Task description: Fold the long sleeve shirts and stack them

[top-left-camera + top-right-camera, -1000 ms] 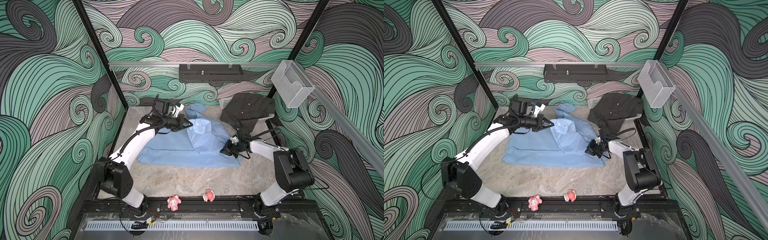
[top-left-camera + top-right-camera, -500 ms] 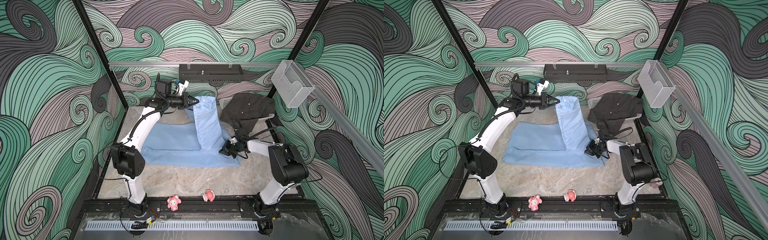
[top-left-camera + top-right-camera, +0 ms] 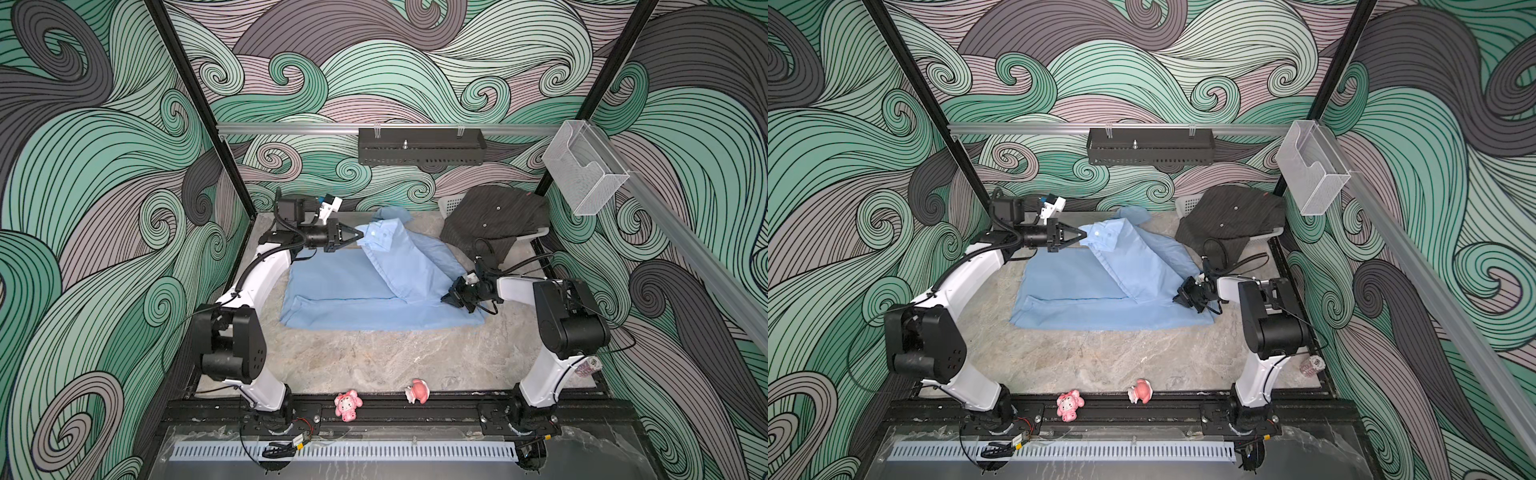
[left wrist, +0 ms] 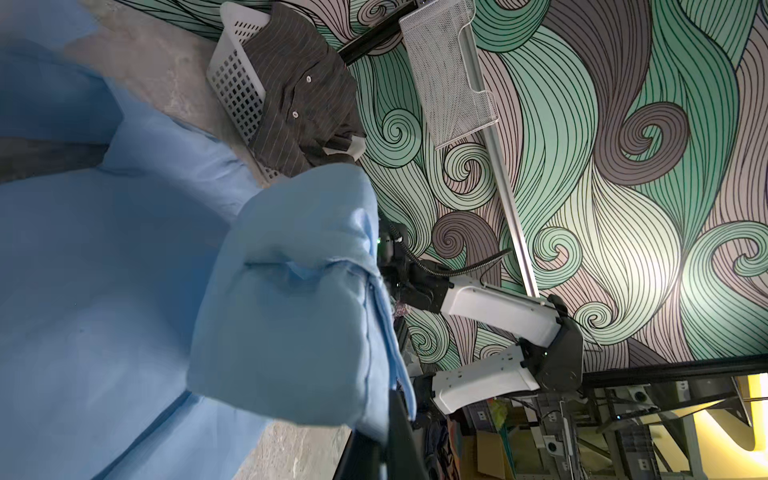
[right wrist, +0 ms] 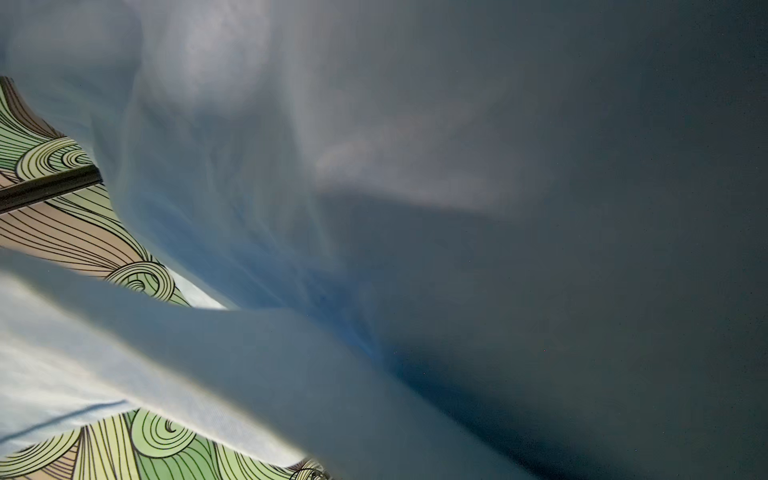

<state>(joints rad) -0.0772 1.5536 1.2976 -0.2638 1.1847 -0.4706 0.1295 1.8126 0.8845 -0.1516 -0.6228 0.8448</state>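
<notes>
My left hand [image 3: 358, 238], at eleven o'clock, pinches a fold of the light blue shirt [image 3: 353, 291] spread on the desk [image 3: 374, 361]; my right hand [image 3: 445, 297], at three o'clock, clamps its edge. The dark pinstriped shirt [image 3: 494, 218] drapes a basket [image 3: 451, 203] at one o'clock.

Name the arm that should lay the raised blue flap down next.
Left, likely. The left arm has its jaws shut on the lifted end of the light blue shirt, so it carries the flap. The right arm has its jaws shut low on the shirt's edge, anchoring it.
</notes>
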